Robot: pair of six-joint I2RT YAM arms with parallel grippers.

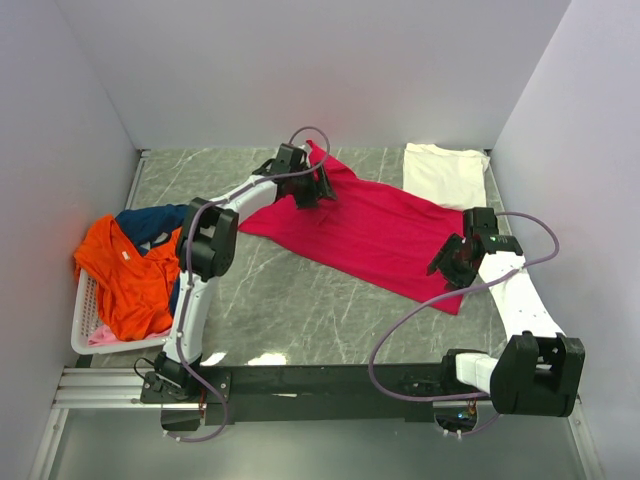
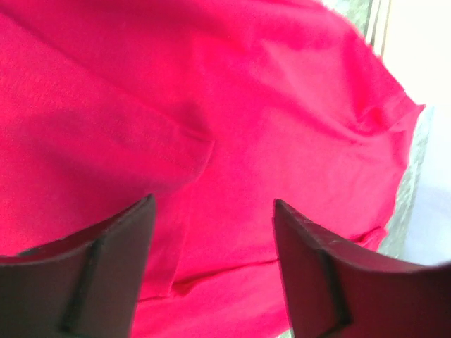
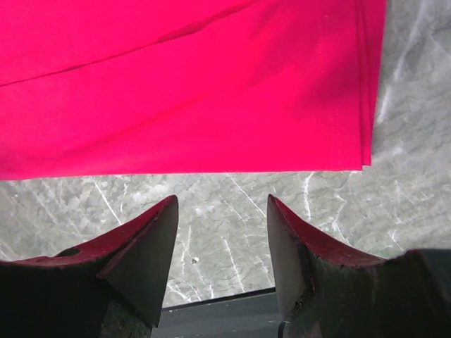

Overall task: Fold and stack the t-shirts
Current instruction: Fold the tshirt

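A crimson-pink t-shirt (image 1: 370,230) lies folded lengthwise and slanting across the marble table, from the back centre to the right front. My left gripper (image 1: 322,190) hovers over its far end, open, with only red cloth (image 2: 232,127) showing between its fingers and nothing pinched. My right gripper (image 1: 452,262) hangs open just off the shirt's near hem (image 3: 211,91), over bare table. A folded cream-white t-shirt (image 1: 445,174) lies at the back right. Orange (image 1: 130,275) and navy (image 1: 150,222) t-shirts, with a bit of pale pink (image 1: 100,335), are heaped in the basket.
A white slatted basket (image 1: 84,320) stands at the left edge against the wall. White walls close in the table on three sides. A black rail (image 1: 330,380) with both arm bases runs along the near edge. Bare marble (image 1: 300,310) shows in front of the shirt.
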